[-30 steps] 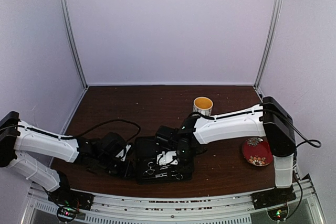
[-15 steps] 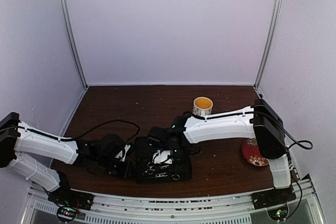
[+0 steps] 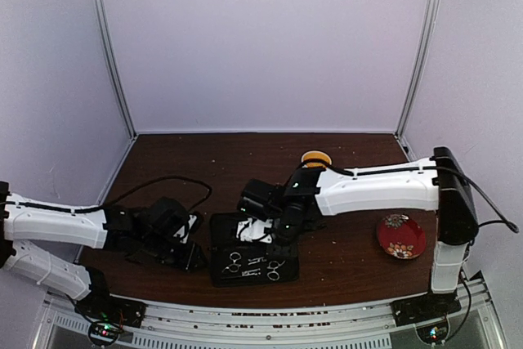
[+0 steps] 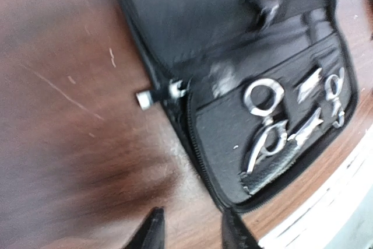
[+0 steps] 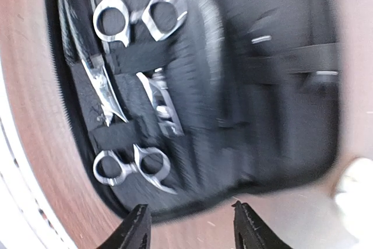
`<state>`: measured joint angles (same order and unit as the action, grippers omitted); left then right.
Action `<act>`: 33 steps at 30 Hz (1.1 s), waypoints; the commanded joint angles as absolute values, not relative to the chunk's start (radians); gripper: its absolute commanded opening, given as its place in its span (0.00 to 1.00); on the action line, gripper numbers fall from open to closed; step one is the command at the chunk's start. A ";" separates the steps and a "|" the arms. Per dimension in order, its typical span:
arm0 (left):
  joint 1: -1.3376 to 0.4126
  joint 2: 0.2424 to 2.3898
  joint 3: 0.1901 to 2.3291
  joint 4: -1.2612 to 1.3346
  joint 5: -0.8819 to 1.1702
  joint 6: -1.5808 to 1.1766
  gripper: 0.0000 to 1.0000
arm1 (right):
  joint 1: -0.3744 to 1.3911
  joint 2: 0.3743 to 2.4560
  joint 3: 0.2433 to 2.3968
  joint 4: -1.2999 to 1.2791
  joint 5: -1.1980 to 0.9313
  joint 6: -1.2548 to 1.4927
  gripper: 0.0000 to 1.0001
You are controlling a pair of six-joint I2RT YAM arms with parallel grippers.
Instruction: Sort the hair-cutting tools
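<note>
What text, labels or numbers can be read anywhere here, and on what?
None readable in any view.
On the scissors and the black case: both wrist views are blurred, so any engraving or label is unreadable.
On the mug: mostly hidden, no lettering shows.
On the red floral plate: pattern only, no words.
</note>
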<state>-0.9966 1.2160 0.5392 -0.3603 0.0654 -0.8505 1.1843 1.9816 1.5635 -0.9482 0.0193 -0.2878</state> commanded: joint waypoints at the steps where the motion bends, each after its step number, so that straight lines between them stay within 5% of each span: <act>1: -0.985 1.143 0.657 -0.524 -0.055 -0.740 0.39 | 1.168 1.822 1.516 -0.866 0.144 -0.332 0.50; 9: -0.775 1.193 0.855 -0.546 -0.027 -0.558 0.52 | 1.016 1.681 1.515 -0.845 0.237 -0.378 0.53; 10: -0.746 1.210 0.880 -0.538 -0.009 -0.530 0.53 | 0.986 1.657 1.521 -0.837 0.254 -0.363 0.62; 12: -0.709 1.252 0.948 -0.521 -0.005 -0.471 0.55 | 0.918 1.596 1.530 -0.795 0.279 -0.299 0.98; 13: -0.696 1.276 0.985 -0.513 -0.011 -0.445 0.55 | 0.877 1.563 1.550 -0.801 0.235 -0.277 1.00; 14: -0.685 1.300 1.025 -0.502 -0.017 -0.426 0.59 | 0.839 1.542 1.574 -0.817 0.188 -0.249 1.00; 16: -0.653 1.344 1.118 -0.485 0.005 -0.420 0.95 | 0.785 1.514 1.602 -0.838 0.123 -0.218 1.00; 17: -0.643 1.360 1.154 -0.463 0.033 -0.419 0.98 | 0.777 1.508 1.611 -0.855 0.139 -0.232 1.00; 23: -0.637 1.447 1.432 -0.551 0.047 -0.347 0.98 | 0.796 1.509 1.594 -0.932 0.298 -0.280 1.00; 33: -0.623 1.407 1.580 -0.533 -0.138 -0.218 0.98 | 0.793 1.333 1.454 -0.846 0.031 -0.374 1.00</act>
<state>-0.6399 1.4200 1.4914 -0.5304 -0.0311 -0.2848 0.7940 1.4342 1.4719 -0.8749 0.1307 -0.3195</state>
